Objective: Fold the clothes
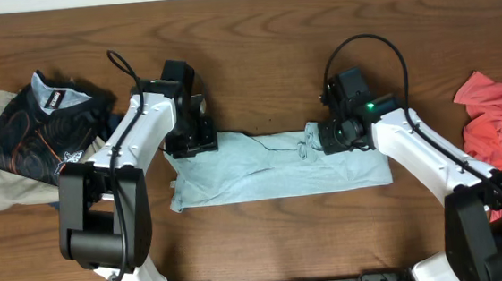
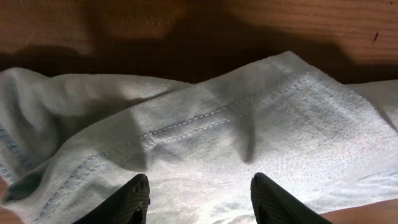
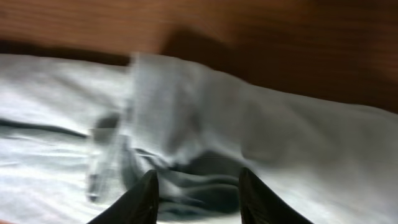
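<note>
The pale blue-grey T-shirt point(image 1: 271, 170) lies folded into a long band across the middle of the wooden table point(image 1: 251, 33). The left gripper point(image 2: 199, 199) sits over its stitched left end, jaws spread, with nothing pinched. The right gripper point(image 3: 196, 193) is over a rumpled fold near the upper right edge, jaws also apart. A coral-red garment point(image 1: 501, 125) lies crumpled at the far right. A black patterned top point(image 1: 39, 126) rests on a beige garment point(image 1: 3, 187) at the left.
</note>
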Controlling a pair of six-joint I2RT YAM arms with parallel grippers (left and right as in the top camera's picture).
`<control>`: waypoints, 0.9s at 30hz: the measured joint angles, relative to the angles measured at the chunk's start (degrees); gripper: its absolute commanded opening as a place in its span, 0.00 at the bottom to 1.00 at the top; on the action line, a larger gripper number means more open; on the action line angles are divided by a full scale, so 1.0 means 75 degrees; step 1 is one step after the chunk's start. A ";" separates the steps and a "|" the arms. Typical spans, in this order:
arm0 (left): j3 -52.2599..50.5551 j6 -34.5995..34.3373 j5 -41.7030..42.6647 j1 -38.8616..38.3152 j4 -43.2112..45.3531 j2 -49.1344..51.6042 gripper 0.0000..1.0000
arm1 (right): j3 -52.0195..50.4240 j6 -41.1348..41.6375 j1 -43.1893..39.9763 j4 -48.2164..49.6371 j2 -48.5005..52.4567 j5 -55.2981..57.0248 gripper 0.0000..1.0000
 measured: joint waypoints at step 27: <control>0.0000 0.0000 0.0000 0.0000 0.0003 0.0000 0.55 | -0.0067 -0.0364 0.0064 -0.0641 0.0111 -0.1626 0.01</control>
